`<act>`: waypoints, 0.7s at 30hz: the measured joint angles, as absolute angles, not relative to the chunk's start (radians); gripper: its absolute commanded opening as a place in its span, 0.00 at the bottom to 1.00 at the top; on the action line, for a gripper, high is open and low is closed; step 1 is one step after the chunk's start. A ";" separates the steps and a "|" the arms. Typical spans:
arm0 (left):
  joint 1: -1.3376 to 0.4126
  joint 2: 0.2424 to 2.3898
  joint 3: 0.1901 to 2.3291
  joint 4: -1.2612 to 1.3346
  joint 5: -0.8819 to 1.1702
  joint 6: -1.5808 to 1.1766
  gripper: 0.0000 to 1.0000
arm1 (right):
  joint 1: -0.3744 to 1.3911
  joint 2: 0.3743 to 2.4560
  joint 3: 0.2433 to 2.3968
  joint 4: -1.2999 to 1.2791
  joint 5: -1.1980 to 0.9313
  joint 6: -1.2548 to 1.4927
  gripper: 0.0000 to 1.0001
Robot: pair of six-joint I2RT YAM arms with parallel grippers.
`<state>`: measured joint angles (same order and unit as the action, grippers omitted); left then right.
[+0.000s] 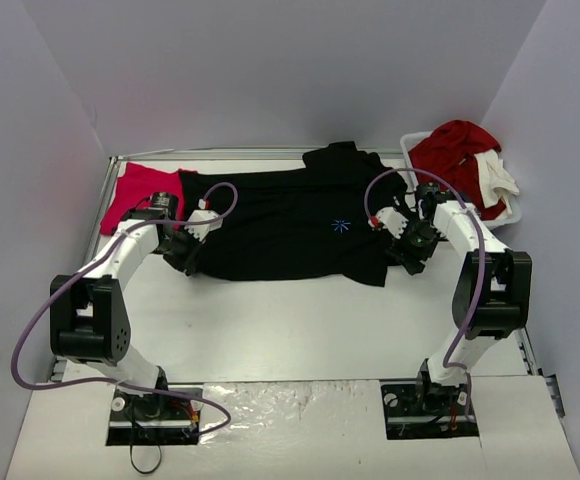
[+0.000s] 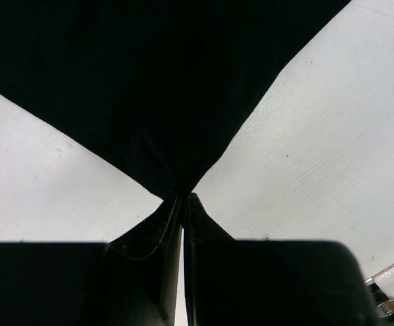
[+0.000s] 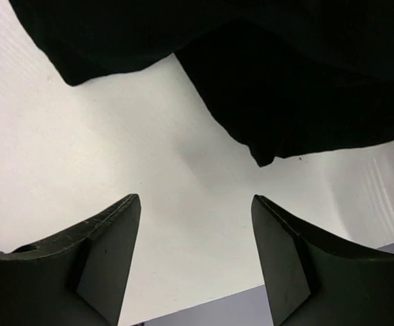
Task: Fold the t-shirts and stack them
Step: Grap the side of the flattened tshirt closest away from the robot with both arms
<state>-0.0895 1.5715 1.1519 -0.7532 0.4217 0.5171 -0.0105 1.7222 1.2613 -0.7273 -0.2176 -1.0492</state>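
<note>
The black t-shirt (image 1: 290,225) lies spread out flat across the far half of the table (image 1: 290,330), its length running left to right, with a small light-blue asterisk mark (image 1: 341,226) showing on the chest a little right of the middle. One sleeve bunches up at the far edge, near the back wall. At its left end it touches the pink-red t-shirt (image 1: 140,192), which lies rumpled in the far left corner. The left gripper (image 2: 183,202) has its jaws pressed tight together on a corner of the black t-shirt at its near left edge; from the wrist view the cloth fans out from that pinch, with white table on either side. The right gripper (image 3: 195,204) is at the shirt's right end, jaws standing well apart with nothing between them, only bare table below, and the dark hem of the shirt lies just ahead of the fingertips without touching them. Off in the far right corner sits a white basket (image 1: 515,215) holding a heap of red cloth (image 1: 455,150) and some white cloth (image 1: 495,180) draped toward its rim.
</note>
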 measured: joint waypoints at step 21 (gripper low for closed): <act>-0.070 1.575 1.148 -0.753 0.418 0.517 0.02 | 0.004 1.890 1.356 -0.611 -0.316 -1.171 0.59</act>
